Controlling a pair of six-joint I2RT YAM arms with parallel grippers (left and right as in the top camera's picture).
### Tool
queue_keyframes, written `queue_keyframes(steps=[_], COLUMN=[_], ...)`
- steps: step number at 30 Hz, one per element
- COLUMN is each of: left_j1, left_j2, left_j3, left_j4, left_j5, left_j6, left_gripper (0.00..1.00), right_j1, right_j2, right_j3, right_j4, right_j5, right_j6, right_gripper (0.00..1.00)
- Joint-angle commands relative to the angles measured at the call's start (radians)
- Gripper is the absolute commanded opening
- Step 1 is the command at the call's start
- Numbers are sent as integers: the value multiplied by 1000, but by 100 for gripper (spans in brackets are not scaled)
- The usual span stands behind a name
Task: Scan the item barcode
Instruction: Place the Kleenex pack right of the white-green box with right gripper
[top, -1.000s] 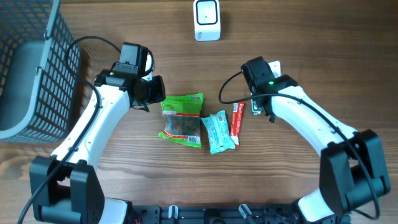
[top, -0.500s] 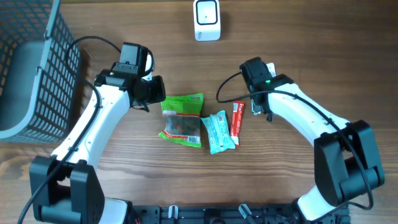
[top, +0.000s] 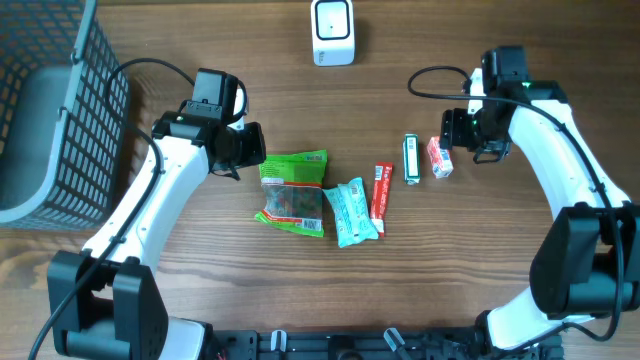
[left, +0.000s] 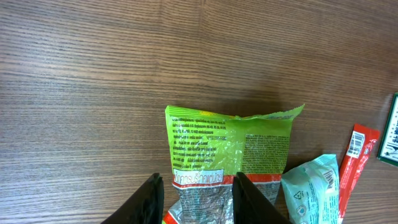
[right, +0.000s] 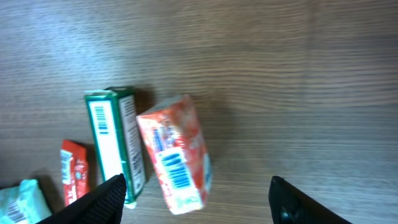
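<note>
Jaws of R gripper (right: 196, 185) stand wide, released, above small red-and-white soft packet (right: 177, 158) beside slim green carton (right: 112, 143); barcode shows in wrist view only. L gripper (left: 198, 180) part-open astride green plastic snack bag (left: 230, 143), contact unclear.

A white barcode scanner (top: 332, 32) sits at the far middle of the tabletop (top: 480, 280), well apart from 5 items lying flat in a loose row. From left to right they are a lime-green snack bag (left: 230, 146) with printed text up, then a teal packet (top: 353, 212), tilted and against the bag's right edge. A slim red stick pack (top: 381, 192) touches the packet. A narrow green box (right: 112, 146) shows a white barcode strip, and just beside it lies a red-orange packet (right: 174, 152), slightly tilted, barcode up.
</note>
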Motion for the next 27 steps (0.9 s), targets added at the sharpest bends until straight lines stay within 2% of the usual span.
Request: queue_keyframes(steps=[1,8,9,12,13,14,15,16,17,18,20,21,22,23,24,25,26,27], left_j1=[1,1,1,1,1,1,1,1,1,1,1,1,1,1,1,1,1,1], left_j2=[11,11,11,11,11,11,11,11,11,11,11,11,11,11,11,11,11,11], left_j3=[2,2,2,2,2,2,2,2,2,2,2,2,2,2,2,2,2,2], left_j4=[-2,-5,-5,-8,-13,-16,-16,-16,-16,-16,-16,-16,-16,-15,-15,-14,-14,-14], left_j5=[-9,-9,-9,-9,-9,-9,-9,-9,-9,-9,-9,-9,-9,-9,-9,-9,-9,-9], left_j6=[-2,-2,-2,-2,-2,-2,-2,-2,-2,-2,-2,-2,-2,-2,-2,-2,-2,-2], left_gripper=[34,38,38,39,39,39,40,40,40,40,41,41,41,44,48,60,81,98], right_j1=[20,44,44,44,44,44,44,44,44,44,44,44,44,44,44,44,44,44], right_j2=[6,6,6,6,6,6,6,6,6,6,6,6,5,5,3,-2,-11,-18], right_j3=[-54,-183,-203,-230,-230,-229,-229,-229,-229,-228,-227,-227,-224,-213,-196,-140,-83,-46], right_j4=[46,206,238,280,283,285,288,292,299,301,310,311,310,301,287,234,179,145], right_j5=[-63,-63,-55,0,7,19,25,24,24,24,24,24,24,24,24,24,23,23], right_j6=[-22,-28,-31,-31,-32,-32,-32,-31,-32,-32,-32,-32,-32,-32,-32,-32,-32,-32], right_gripper=[74,70,66,36,34,26,25,35,52,60,36,36,43,55,74,81,82,83])
